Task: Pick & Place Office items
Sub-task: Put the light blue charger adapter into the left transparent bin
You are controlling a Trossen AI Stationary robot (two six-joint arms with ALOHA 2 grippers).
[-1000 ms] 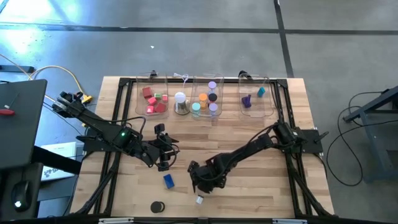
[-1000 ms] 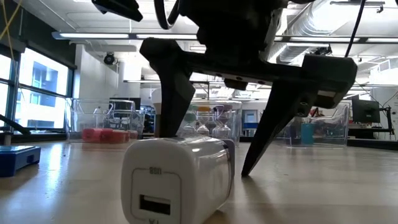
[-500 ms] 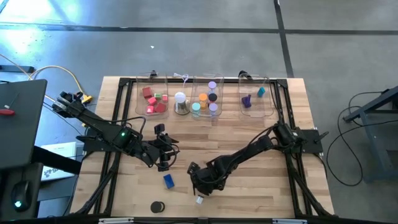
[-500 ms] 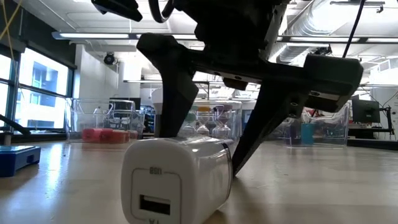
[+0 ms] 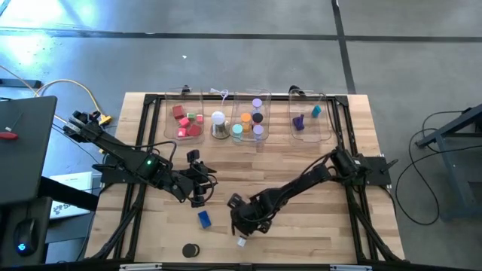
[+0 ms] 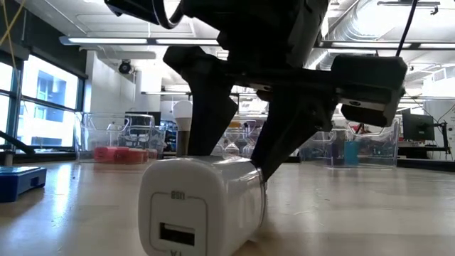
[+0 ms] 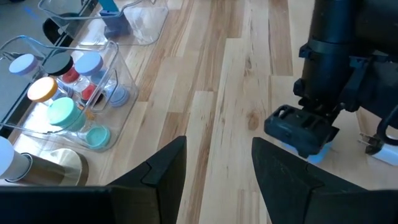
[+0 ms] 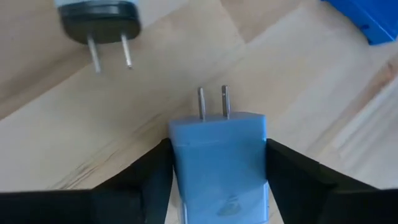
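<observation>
The right gripper is closing on a pale blue charger lying on the worktop, its two dark fingers bracketing the charger's body on both sides, prongs pointing away from the wrist. In the right wrist view the fingers are lying against or just beside its flanks, though I cannot tell whether the grip is firm yet. So the step in hand looks like the pick of this piece. Just beyond the gripper is lying a second white charger with a dark face, and a blue block is sitting near on the far side.

The next move, as I judge it, calls for finishing the squeeze, then lifting straight up so the prongs are not dragging, and carrying it to the clear bins well apart at the worktop's far edge, where coloured pieces are already lying.

The left gripper is waiting with fingers apart and holding nothing, hovering near the worktop's middle.
</observation>
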